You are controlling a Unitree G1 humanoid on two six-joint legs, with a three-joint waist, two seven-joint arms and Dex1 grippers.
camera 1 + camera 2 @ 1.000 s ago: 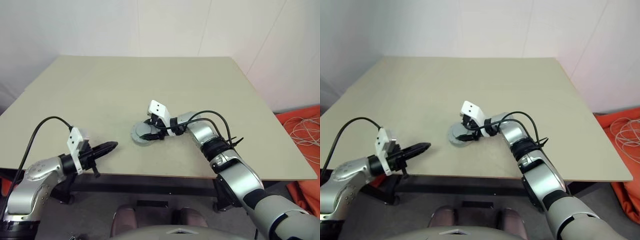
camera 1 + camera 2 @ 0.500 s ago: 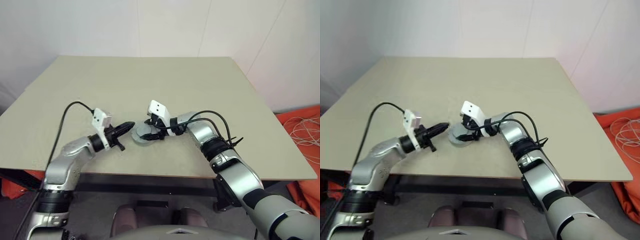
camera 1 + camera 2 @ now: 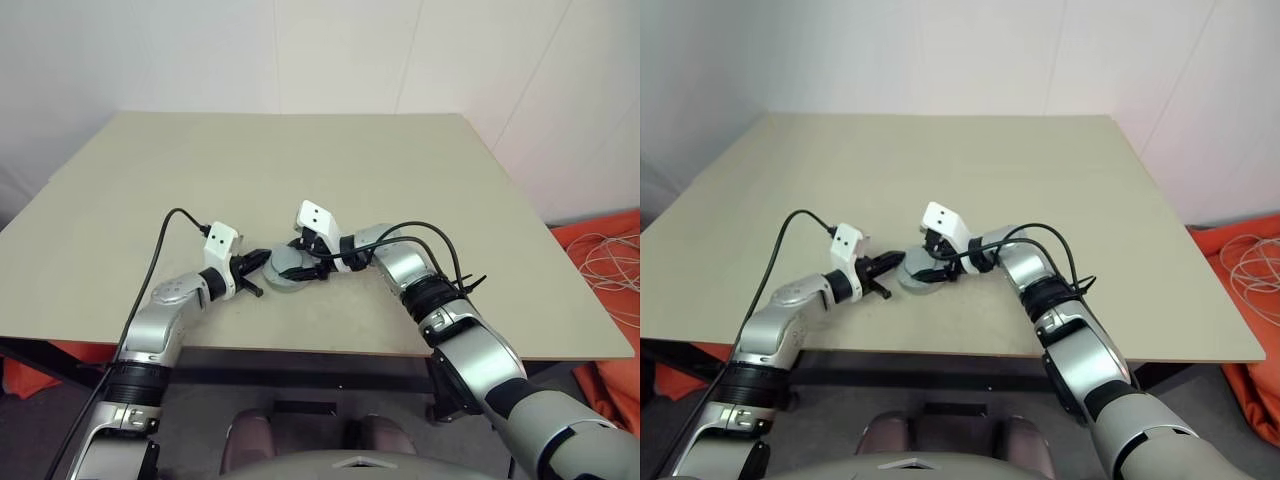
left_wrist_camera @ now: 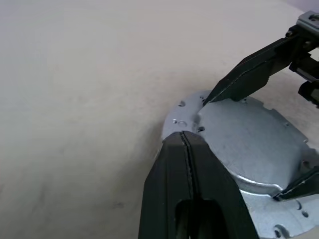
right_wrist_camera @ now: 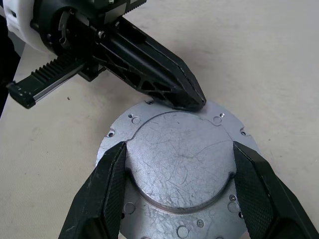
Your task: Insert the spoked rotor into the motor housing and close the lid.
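Note:
A round silver-grey metal disc [image 3: 283, 271], which I take for the motor housing, lies flat near the table's front edge. It has a holed flange [image 5: 124, 199] and a smooth raised round plate [image 5: 179, 169] on top; I cannot tell if that plate is the lid. My right gripper [image 5: 179, 149] reaches in from the right, its two fingers [image 5: 107, 184] pressed against opposite sides of the raised plate. From the left comes my left gripper [image 4: 183, 135], shut and empty, its tip touching the flange beside the plate. The spoked rotor is out of view.
The beige table [image 3: 350, 170] stretches wide behind and to both sides of the disc. Its front edge runs just below the arms. Orange fabric and loose white cables [image 3: 610, 265] lie on the floor off the table's right side.
My left arm has swung in from the left front edge toward the disc, and its shut tip now touches the flange. The right gripper and the disc have not moved.

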